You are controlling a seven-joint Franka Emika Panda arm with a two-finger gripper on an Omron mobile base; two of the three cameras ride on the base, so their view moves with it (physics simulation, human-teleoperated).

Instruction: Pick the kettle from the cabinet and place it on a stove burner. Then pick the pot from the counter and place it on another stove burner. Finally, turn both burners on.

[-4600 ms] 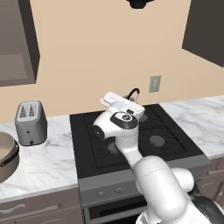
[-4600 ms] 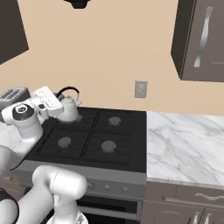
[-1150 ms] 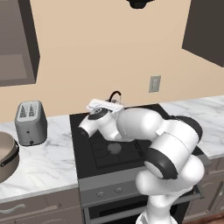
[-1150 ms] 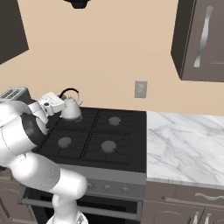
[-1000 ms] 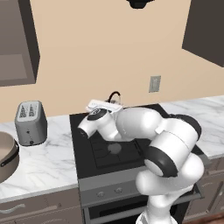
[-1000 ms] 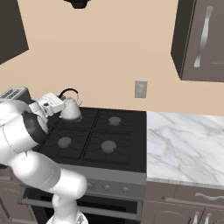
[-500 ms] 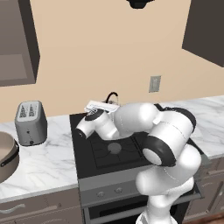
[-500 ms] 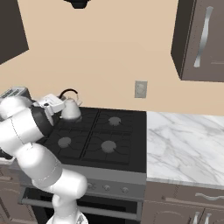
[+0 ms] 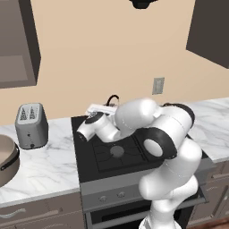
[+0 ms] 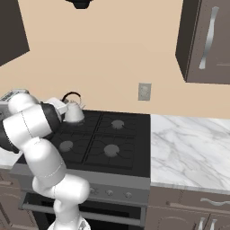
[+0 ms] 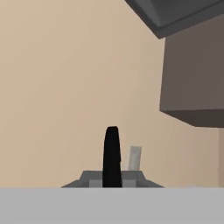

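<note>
The gripper [image 11: 112,157] is pinched together on the thin black handle of the kettle [image 10: 73,112]. In the hand view the handle stands up as a dark strip against the tan wall [image 11: 65,87]. The kettle hangs just above the far left part [image 10: 74,120] of the cooktop [image 10: 130,152]. The white arm [image 9: 152,129] bends low over the cooktop and reaches to the far left. The pot [image 9: 6,159] sits far off to the left on the counter [image 9: 40,165]. A toaster [image 9: 31,125] stands on the counter between the pot and the cooktop. The cabinet [image 10: 206,40] hangs up high on the right.
</note>
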